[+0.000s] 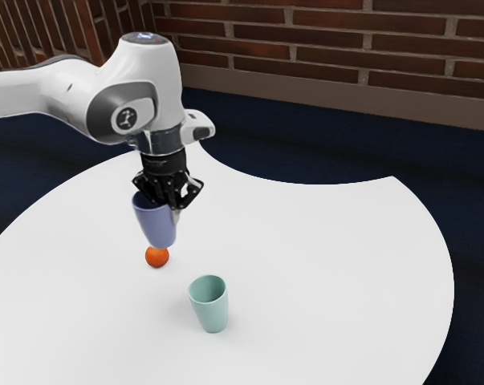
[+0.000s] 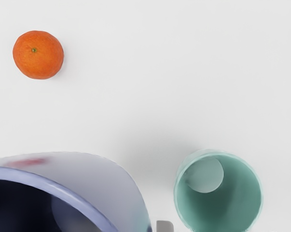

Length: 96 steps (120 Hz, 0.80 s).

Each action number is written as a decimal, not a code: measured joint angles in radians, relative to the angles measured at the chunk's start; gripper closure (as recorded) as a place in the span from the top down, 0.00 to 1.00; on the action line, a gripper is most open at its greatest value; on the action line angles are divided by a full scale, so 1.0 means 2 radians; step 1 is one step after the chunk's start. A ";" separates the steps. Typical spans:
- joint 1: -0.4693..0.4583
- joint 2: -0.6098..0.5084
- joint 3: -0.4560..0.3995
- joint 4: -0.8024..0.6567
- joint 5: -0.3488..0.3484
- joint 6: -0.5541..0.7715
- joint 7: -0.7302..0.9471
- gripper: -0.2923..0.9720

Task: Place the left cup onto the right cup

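A lavender-blue cup hangs above the white table, slightly tilted, with my black gripper shut on its rim. In the wrist view the same cup looms large and blurred just under my hand. A teal-green cup stands upright on the table, below the held cup and toward the exterior view's right. From the wrist camera the teal cup shows its open mouth, close beside the held cup.
A small orange lies on the table right under the held cup, and the orange sits apart from both cups in the wrist view. A brick wall runs behind, with dark floor around the round table.
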 joint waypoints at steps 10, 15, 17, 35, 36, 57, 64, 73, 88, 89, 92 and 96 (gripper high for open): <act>-0.001 0.014 -0.021 0.007 -0.001 -0.002 -0.025 0.15; -0.003 0.023 -0.028 0.009 -0.002 -0.003 -0.038 0.15; -0.004 0.026 -0.031 0.010 -0.002 -0.003 -0.042 0.15; -0.012 0.055 -0.045 0.017 -0.012 0.001 -0.083 0.15; -0.012 0.056 -0.046 0.017 -0.013 0.002 -0.085 0.15; -0.021 0.074 -0.049 0.018 -0.022 0.020 -0.121 0.15; -0.016 0.078 -0.049 0.018 -0.023 0.028 -0.130 0.15; -0.005 0.079 -0.045 0.016 -0.024 0.036 -0.140 0.15; 0.013 0.082 -0.039 0.012 -0.026 0.046 -0.151 0.15; 0.013 0.082 -0.039 0.012 -0.026 0.047 -0.152 0.15; 0.015 0.084 -0.039 0.011 -0.028 0.049 -0.154 0.15; 0.015 0.085 -0.038 0.009 -0.030 0.052 -0.157 0.15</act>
